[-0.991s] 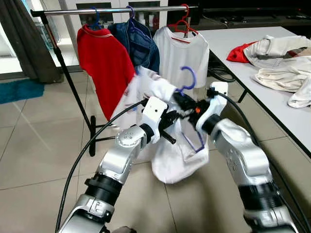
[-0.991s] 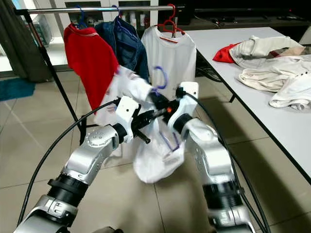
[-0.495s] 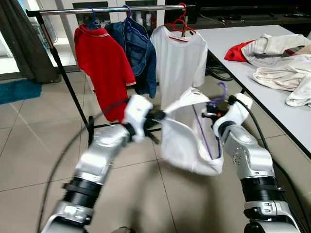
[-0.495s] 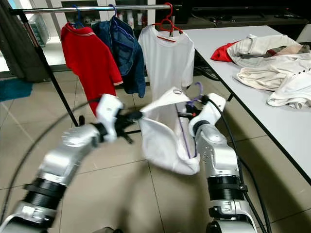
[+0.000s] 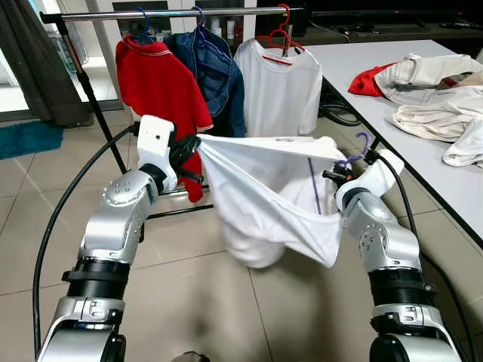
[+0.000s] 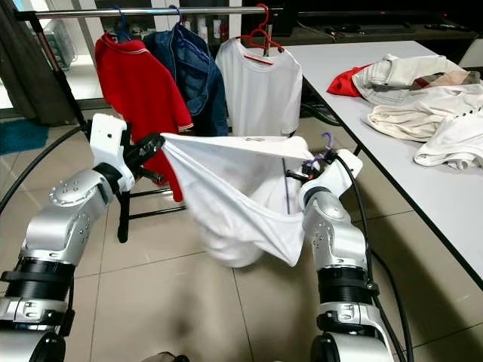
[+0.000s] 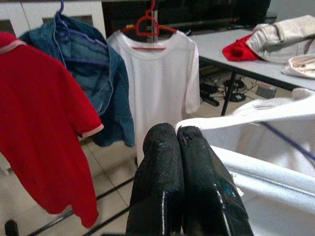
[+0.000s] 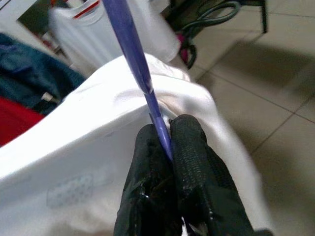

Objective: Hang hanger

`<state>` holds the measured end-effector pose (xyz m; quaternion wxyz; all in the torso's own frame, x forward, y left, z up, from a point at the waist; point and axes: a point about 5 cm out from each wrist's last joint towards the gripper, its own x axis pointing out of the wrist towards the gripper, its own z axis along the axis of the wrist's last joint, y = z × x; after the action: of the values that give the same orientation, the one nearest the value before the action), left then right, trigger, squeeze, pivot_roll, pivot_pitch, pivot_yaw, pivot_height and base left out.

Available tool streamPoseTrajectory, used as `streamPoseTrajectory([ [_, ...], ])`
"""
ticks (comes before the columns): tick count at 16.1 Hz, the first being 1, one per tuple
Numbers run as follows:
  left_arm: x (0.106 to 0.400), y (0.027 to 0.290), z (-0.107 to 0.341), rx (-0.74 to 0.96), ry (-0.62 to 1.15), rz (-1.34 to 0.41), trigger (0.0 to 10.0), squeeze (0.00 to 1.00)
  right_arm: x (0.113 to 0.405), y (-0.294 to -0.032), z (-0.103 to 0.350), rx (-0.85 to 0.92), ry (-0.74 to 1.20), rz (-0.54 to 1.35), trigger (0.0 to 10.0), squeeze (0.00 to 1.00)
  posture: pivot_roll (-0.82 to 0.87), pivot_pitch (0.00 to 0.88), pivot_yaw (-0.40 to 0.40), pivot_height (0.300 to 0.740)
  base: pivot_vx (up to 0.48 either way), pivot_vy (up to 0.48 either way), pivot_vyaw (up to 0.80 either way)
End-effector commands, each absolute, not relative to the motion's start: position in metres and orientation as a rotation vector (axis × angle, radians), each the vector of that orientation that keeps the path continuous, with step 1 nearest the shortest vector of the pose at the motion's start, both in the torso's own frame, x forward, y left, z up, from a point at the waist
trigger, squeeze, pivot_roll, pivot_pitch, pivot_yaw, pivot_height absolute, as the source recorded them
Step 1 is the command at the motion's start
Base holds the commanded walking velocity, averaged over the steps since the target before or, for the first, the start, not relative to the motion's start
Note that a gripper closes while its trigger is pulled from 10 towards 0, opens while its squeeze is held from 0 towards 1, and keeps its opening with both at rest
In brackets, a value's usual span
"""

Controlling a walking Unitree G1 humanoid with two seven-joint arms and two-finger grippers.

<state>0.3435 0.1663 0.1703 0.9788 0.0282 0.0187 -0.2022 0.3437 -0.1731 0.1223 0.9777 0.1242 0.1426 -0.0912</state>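
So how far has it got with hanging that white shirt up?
Partway. Done: a red shirt, a denim jacket and a white T-shirt already hang on the rail. In hand: the left gripper and right gripper, jaws shut, stretch the white shirt wide, its purple hanger pinched on the right. Left: lifting the hook onto the rail.

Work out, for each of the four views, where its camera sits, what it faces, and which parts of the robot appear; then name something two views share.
Left eye view: head, facing down-forward at white shirt stretched between left gripper and right gripper; both silver arms.
Right eye view: same scene, plus clothes rail.
Left wrist view: along shut fingers toward hung white T-shirt.
Right wrist view: along fingers pinching purple hanger.
Shared: both wrist views show the hung white T-shirt.
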Motion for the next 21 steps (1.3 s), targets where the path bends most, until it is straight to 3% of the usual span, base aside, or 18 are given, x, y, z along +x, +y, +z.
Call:
streamPoseTrajectory([
  [1, 0.343, 0.183, 0.172, 0.074, 0.035, -0.327, 0.0, 0.00, 0.342, -0.196, 0.126, 0.256, 0.254, -0.307, 10.0, 0.00, -0.10, 0.000, -0.008, 0.740, 0.000, 0.000, 0.00],
  [3, 0.341, 0.177, 0.167, 0.071, 0.047, -0.339, 0.0, 0.00, 0.341, -0.192, 0.126, 0.212, 0.277, -0.273, 10.0, 0.00, -0.10, 0.000, -0.008, 0.740, 0.000, 0.000, 0.00],
  [4, 0.340, 0.170, 0.165, 0.068, 0.049, -0.360, 0.0, 0.00, 0.338, -0.174, 0.120, 0.107, 0.342, -0.095, 10.0, 0.00, -0.10, 0.000, -0.010, 0.740, 0.000, 0.000, 0.00],
  [6, 0.338, 0.160, 0.165, 0.053, 0.039, -0.384, 0.0, 0.00, 0.325, -0.157, 0.116, 0.030, 0.376, 0.063, 10.0, 0.00, -0.10, 0.000, -0.018, 0.740, 0.000, 0.000, 0.00],
  [13, 0.331, 0.141, 0.159, 0.013, 0.046, -0.421, 0.0, 0.00, 0.274, -0.149, 0.106, 0.001, 0.521, 0.249, 10.0, 0.00, -0.11, 0.008, -0.020, 0.740, 0.000, 0.000, 0.00],
  [15, 0.331, 0.140, 0.159, 0.012, 0.048, -0.426, 0.0, 0.00, 0.262, -0.142, 0.105, -0.014, 0.569, 0.378, 10.0, 0.00, -0.11, 0.014, -0.016, 0.740, 0.000, 0.000, 0.00],
  [16, 0.331, 0.139, 0.159, 0.012, 0.049, -0.428, 0.0, 0.00, 0.262, -0.145, 0.102, -0.069, 0.577, 0.359, 10.0, 0.00, -0.11, 0.014, -0.016, 0.740, 0.000, 0.000, 0.00],
  [17, 0.331, 0.136, 0.160, 0.010, 0.051, -0.434, 0.0, 0.00, 0.267, -0.157, 0.098, -0.247, 0.574, 0.272, 10.0, 0.00, -0.11, 0.020, -0.013, 0.740, 0.000, 0.000, 0.00],
  [19, 0.331, 0.132, 0.160, 0.007, 0.053, -0.448, 0.0, 0.00, 0.256, -0.139, 0.097, -0.233, 0.623, 0.525, 10.0, 0.00, -0.11, 0.024, -0.014, 0.740, 0.000, 0.000, 0.00],
  [21, 0.332, 0.127, 0.160, 0.012, 0.054, -0.459, 0.0, 0.00, 0.261, -0.147, 0.100, -0.261, 0.627, 0.447, 10.0, 0.00, -0.10, 0.028, -0.018, 0.740, 0.000, 0.000, 0.00],
])
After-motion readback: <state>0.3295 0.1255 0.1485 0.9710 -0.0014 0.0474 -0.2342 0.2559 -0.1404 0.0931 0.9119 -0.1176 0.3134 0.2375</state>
